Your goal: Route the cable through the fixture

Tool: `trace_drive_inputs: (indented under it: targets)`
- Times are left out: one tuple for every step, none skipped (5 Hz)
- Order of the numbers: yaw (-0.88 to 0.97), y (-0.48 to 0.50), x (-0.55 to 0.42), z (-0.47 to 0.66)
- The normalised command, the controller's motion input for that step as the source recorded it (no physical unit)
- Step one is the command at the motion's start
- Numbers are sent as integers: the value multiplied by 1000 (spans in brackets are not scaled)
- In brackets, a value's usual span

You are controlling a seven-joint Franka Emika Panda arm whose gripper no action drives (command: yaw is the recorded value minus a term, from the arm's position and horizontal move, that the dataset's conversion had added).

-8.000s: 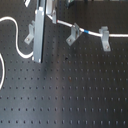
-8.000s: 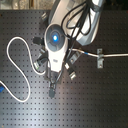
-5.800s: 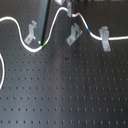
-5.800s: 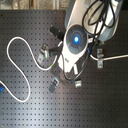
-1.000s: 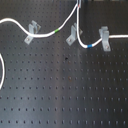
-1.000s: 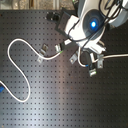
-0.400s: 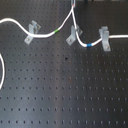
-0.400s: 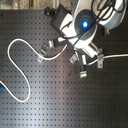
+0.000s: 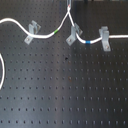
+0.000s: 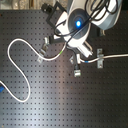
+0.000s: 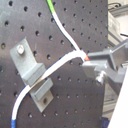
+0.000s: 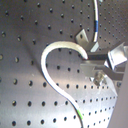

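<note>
The white cable [image 9: 47, 34] runs through the left fixture [image 9: 32, 33], rises in a peak, drops past the middle fixture [image 9: 74, 34] and goes on through the right fixture [image 9: 105, 38]. Its green band [image 9: 58, 31] lies left of the peak and its blue band [image 9: 87, 42] right of the middle fixture. My gripper [image 9: 68, 4], at the first exterior view's top edge, is shut on the cable at the peak. In the first wrist view the gripper [image 11: 89, 59] pinches the cable [image 11: 60, 62] beside the middle fixture [image 11: 29, 70]. The second wrist view shows the gripper [image 12: 92, 65] and the cable loop [image 12: 47, 55].
All sits on a black perforated board [image 9: 65, 95]. The cable's slack makes a big loop [image 10: 15, 70] at the second exterior view's left. The arm's body [image 10: 77, 22] with a blue light hangs over the fixtures in the second exterior view.
Over eight seconds my gripper has moved with the cable from the left fixture to above the middle one, leaving the cable in the left fixture. In the last second my gripper has moved left.
</note>
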Motion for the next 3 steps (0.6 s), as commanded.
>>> trace_drive_inputs:
  targets:
    - [80,227,-8,181]
    - [34,154,-51,216]
    - [31,0,0,0]
